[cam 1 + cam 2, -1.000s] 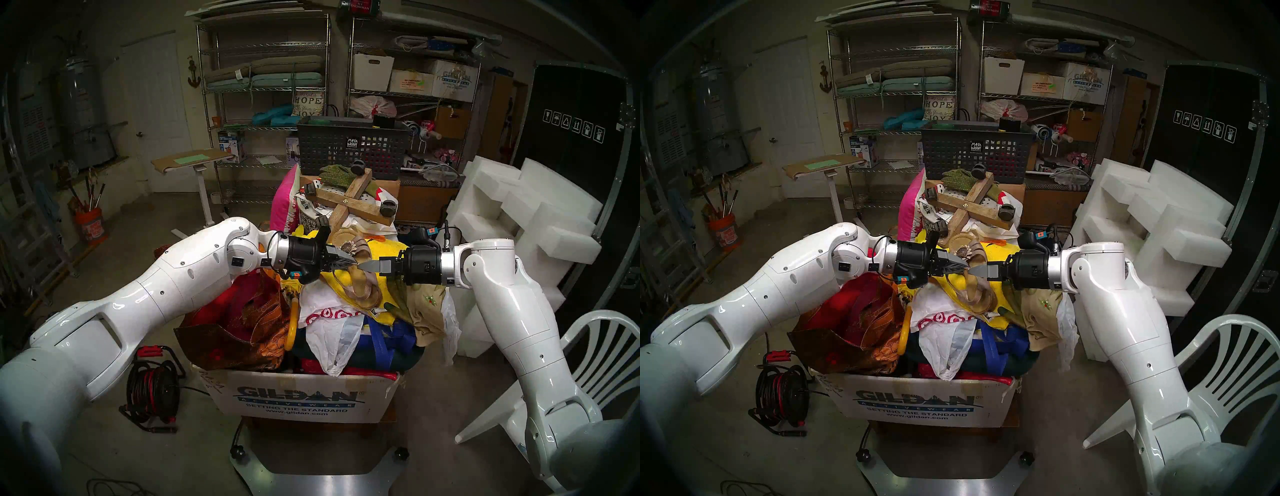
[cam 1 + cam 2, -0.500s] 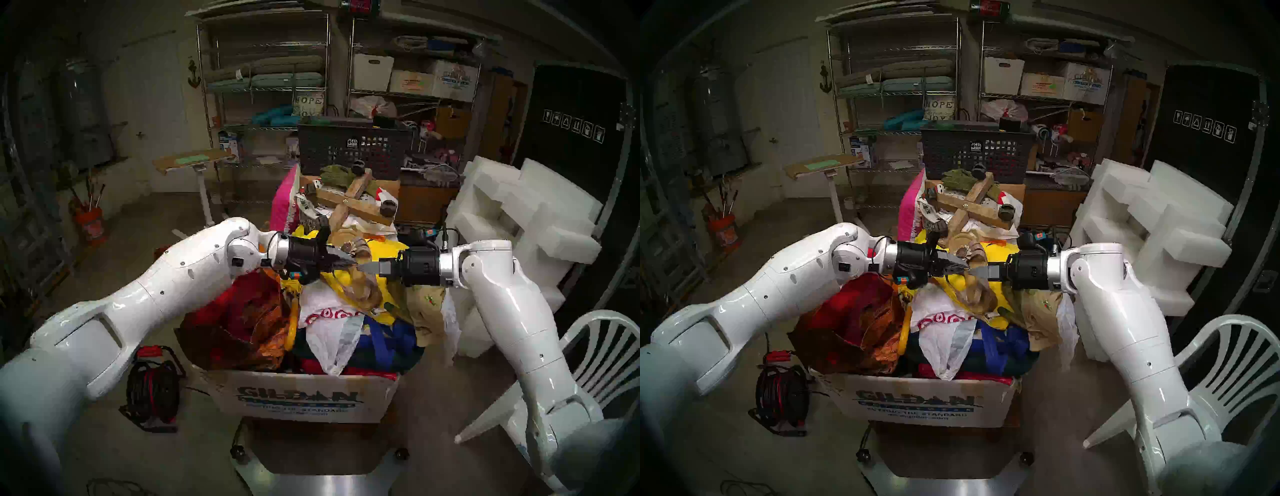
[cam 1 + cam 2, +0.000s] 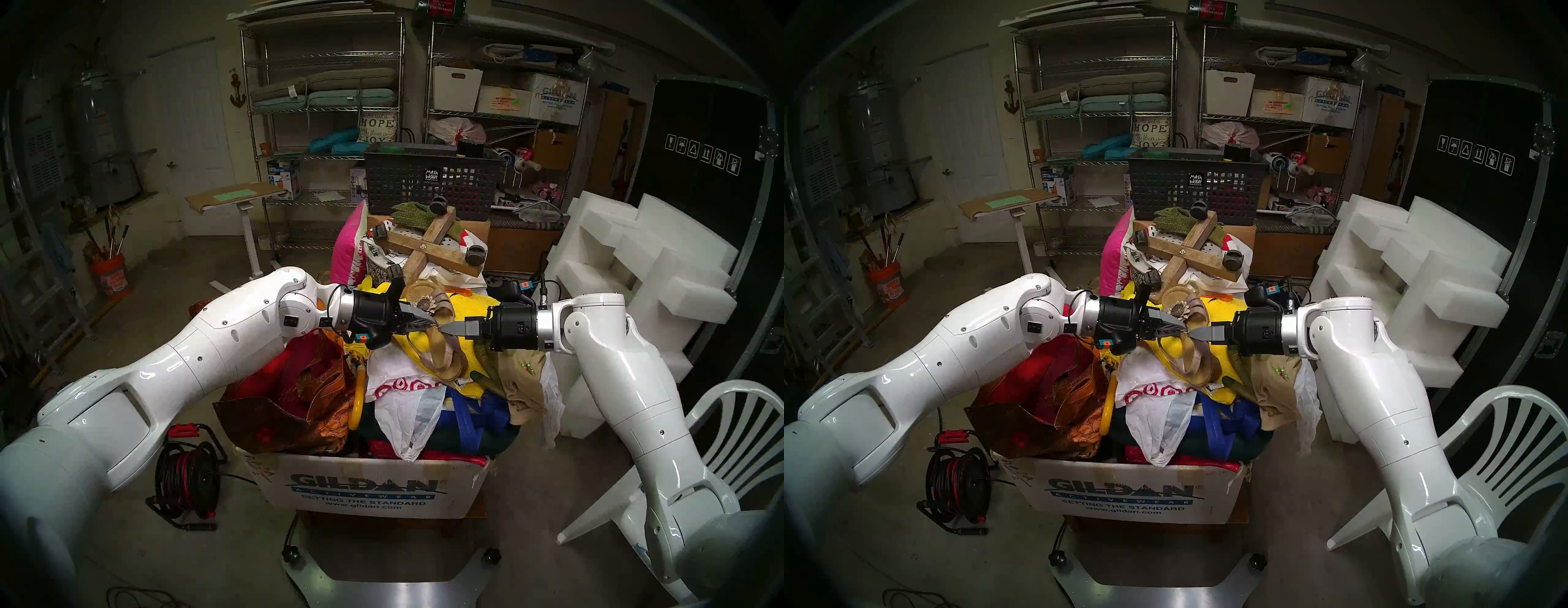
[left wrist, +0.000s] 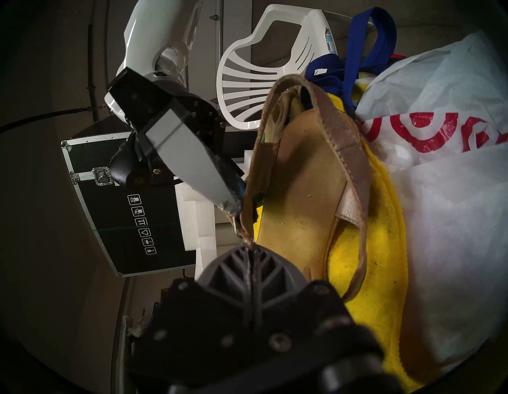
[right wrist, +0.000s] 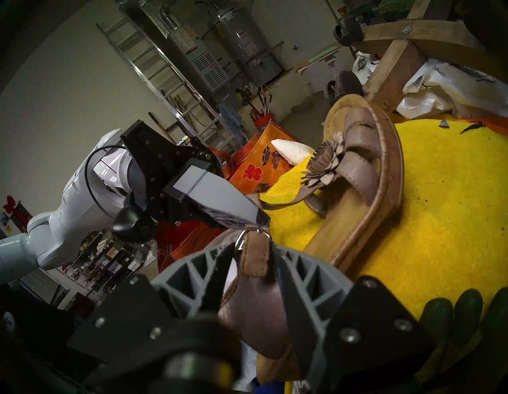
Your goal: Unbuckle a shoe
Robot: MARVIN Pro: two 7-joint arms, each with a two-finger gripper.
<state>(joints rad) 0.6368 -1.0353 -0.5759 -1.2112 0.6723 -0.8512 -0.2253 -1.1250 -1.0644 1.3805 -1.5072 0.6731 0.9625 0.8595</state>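
Right gripper has its fingers closed partway around the buckle end of the ankle strap, though a firm pinch is uncertain; left gripper is clamped on the strap's free tip. The sandal lies on the yellow towel atop the heaped box, toe far. It looks light, with a stiff sole and limp strap: best held beside the small metal buckle.

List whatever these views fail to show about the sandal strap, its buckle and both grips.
- Strap tip in the left gripper: hidden between the shut fingers, left wrist view.
- Buckle pin: too small to tell whether it is still engaged, right wrist view.
- Right gripper: strap lies between its fingers; pad contact hidden by the strap.
- Sandal buckle: covered by both fingertips, head views.
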